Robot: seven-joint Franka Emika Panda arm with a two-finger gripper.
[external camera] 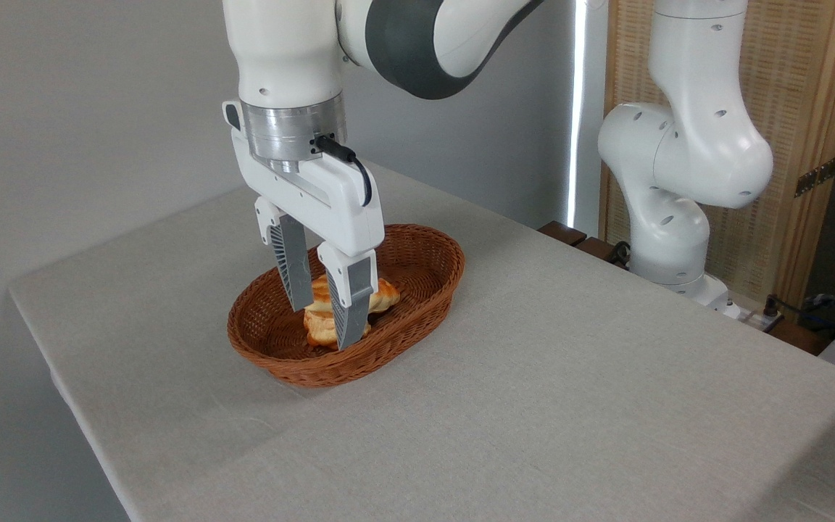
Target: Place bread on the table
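1. Two fingers (349, 301) of gripper (323, 308) pointing down into basket (432, 250), jaws fully open; contact with bread not confirmed.
2. Bread (387, 293) lying between the jaws inside basket, long axis running lower-left to upper-right, across the gap.
3. Second paler piece (320, 330) just below.
4. Table (570, 377) bare on every side.

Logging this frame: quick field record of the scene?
bread: the bread in basket, partly hidden by the gripper
second piece: paler bread piece, also in basket
basket: wicker basket on the table
gripper: gripper lowered into basket, fingers either side of the bread
grasp: contact unclear
task state: bread not yet on table
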